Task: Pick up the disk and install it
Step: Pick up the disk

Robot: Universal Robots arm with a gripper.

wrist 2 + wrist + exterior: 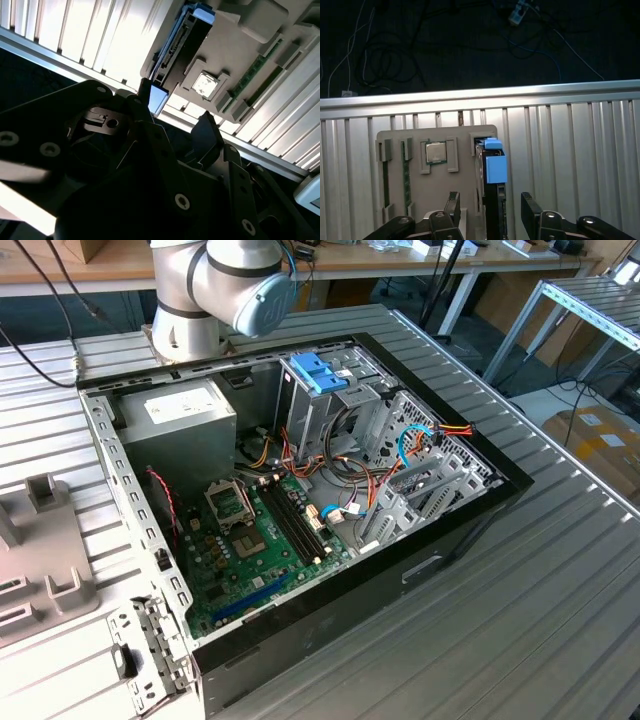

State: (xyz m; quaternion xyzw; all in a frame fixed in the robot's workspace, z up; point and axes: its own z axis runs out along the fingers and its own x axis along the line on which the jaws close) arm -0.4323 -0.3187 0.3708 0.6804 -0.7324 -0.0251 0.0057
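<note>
**Disk on edge in holder, gripper astride it, not yet gripped**

The disk (495, 175) is seen standing on edge in a slot of a light grey holder plate (465, 142). Its blue plastic rail faces the camera in the first wrist view and its dark body runs down between the fingers. The holder is laid on the slatted aluminium table (580, 150).

A processor chip (436, 152) is seated in a square recess of the same plate, just beside the disk's slot. Green memory sticks (406, 172) are set in narrow slots beyond it.

The gripper (490, 200) is placed over the disk with its jaws spread wide, one black finger (452, 202) on each side. A gap is visible on both sides, and no contact is seen.

The same arrangement is recorded in the second wrist view. The disk (182, 45) is on edge in the plate, and the gripper (175, 102) is at its near end.

In the exterior view, the open computer case (460, 530) is lying on the table, well apart from the disk's holder. Noted inside it:
- the green motherboard (250, 550)
- the grey power supply (185, 420)
- the metal drive cage (335, 415), topped by a light-blue bracket (318, 372)

The arm's base joint (230, 285) is seen behind the case.
</note>
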